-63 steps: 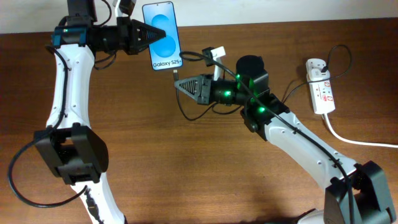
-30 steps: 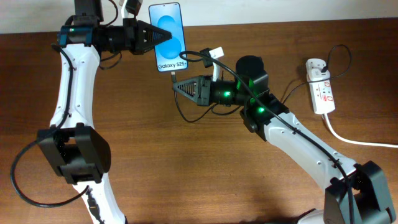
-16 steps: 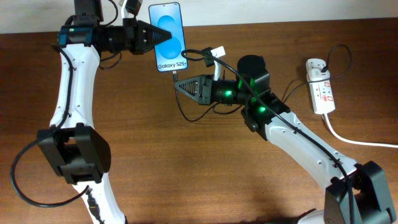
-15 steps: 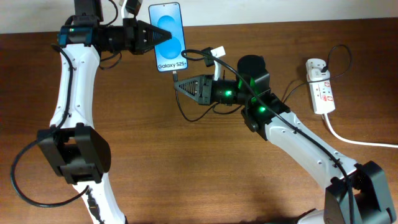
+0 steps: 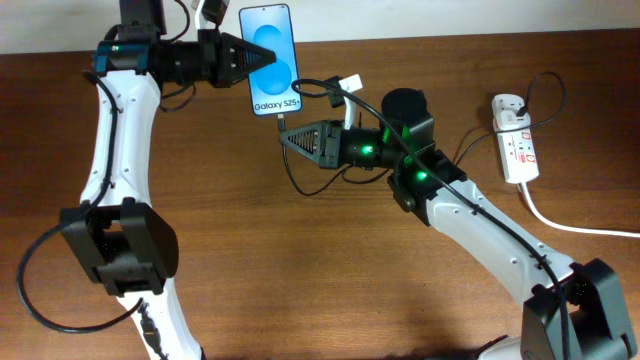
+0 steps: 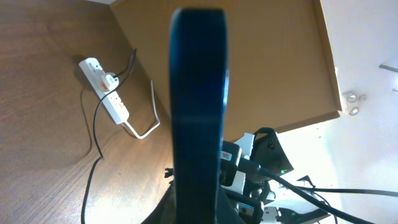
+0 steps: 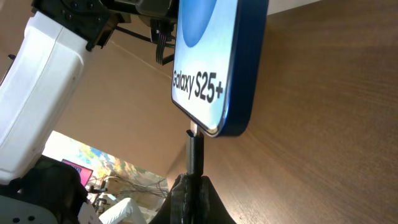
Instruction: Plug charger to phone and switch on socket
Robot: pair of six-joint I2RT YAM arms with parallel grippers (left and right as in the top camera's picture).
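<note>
While the left pincer (image 5: 262,58) clamps the phone (image 5: 275,40) through its thickness, we see the handset lifted off the table (image 5: 250,250), its blue screen facing up. The white band reading "Galaxy S25+" sits at the end farthest from that pincer's grip and nearest the right pincer (image 5: 283,137).

Just ahead of the right pincer's tips is the charger (image 5: 282,119). The two fingers are closed tight on its small black connector, which sticks out sideways from them. In the right wrist view the connector's tip meets the phone's lower edge near its middle; we cannot tell whether it is fully seated. The thin black cable curves back from the connector, passing beside and behind the right pincer toward its arm.

Well behind the right pincer, past the wrist with its green lights, the socket (image 5: 517,140) lies flat on the table, far from both pincers. A plug (image 5: 510,104) with a thin black lead sits in the end farther from us, and a thick white cord (image 5: 570,225) trails off from the other end. We cannot tell how its switch is set.
</note>
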